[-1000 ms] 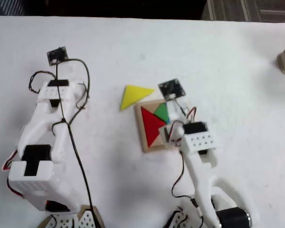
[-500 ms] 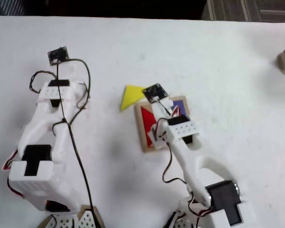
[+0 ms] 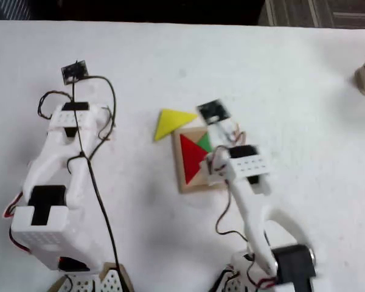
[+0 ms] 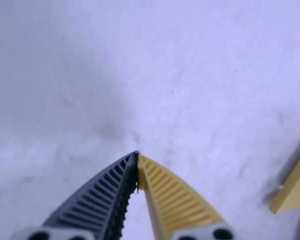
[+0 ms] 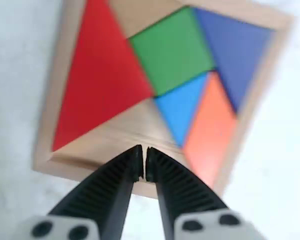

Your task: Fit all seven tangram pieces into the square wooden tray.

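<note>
The square wooden tray (image 3: pixel 194 186) sits mid-tabletop (image 3: pixel 292 73), holding a red triangle (image 5: pixel 97 75), green square (image 5: pixel 172 50), dark blue triangle (image 5: pixel 235 45), light blue triangle (image 5: pixel 182 107) and orange piece (image 5: pixel 210 130). A yellow triangle (image 3: pixel 170 121) lies outside at the tray's far corner. The right arm's jaws hang clenched and empty over the tray's near rim. The left arm's jaws, likewise clenched, hover over white tabletop well apart.

Cams, 3 pcs.
- High cam: fixed, off my arms, looks down over the whole table; tray (image 3: pixel 182 181) sits mid-frame, far off.
- R wrist cam: close above tray (image 5: pixel 54 115), looking down past my right pincer (image 5: pixel 142 161). Shares tray w/ high cam.
- L wrist cam: well apart from tray, low over table, behind my left pincer (image 4: pixel 137 165). Shares yellow piece (image 4: pixel 294 192) beside tray w/ high cam.
</note>
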Controlling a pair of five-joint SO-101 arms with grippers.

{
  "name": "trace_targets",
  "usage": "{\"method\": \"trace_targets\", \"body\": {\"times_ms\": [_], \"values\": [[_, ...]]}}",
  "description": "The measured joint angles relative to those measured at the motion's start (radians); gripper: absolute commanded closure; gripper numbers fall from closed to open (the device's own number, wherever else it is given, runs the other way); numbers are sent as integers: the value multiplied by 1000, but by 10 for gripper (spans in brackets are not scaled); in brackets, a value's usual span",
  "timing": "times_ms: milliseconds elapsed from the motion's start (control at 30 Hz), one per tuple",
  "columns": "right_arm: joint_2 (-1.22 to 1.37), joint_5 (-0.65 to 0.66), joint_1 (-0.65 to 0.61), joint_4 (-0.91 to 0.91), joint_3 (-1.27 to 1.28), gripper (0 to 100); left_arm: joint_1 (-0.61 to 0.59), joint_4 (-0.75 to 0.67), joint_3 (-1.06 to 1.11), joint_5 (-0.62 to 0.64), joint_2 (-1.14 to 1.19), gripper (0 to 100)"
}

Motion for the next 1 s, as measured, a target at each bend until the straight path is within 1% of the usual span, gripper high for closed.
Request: {"method": "trace_targets", "body": {"times_ms": [100, 267, 367, 633, 767, 833, 933, 1000], "values": [[-29, -2, 68, -12, 0, 974, 0, 0, 0, 0, 0, 978], [-2, -2, 63, -130, -20, 978, 0, 0, 0, 0, 0, 978], [74, -2, 9, -160, -72, 978, 0, 0, 0, 0, 0, 978], [219, -2, -233, -167, -181, 978, 0, 0, 0, 0, 0, 978], [298, -2, -318, -180, -226, 978, 0, 0, 0, 0, 0, 978], [367, -2, -342, -192, -256, 978, 0, 0, 0, 0, 0, 978], [474, -2, -336, -187, -330, 978, 0, 0, 0, 0, 0, 978], [523, -2, -325, -144, -399, 978, 0, 0, 0, 0, 0, 978]]}}
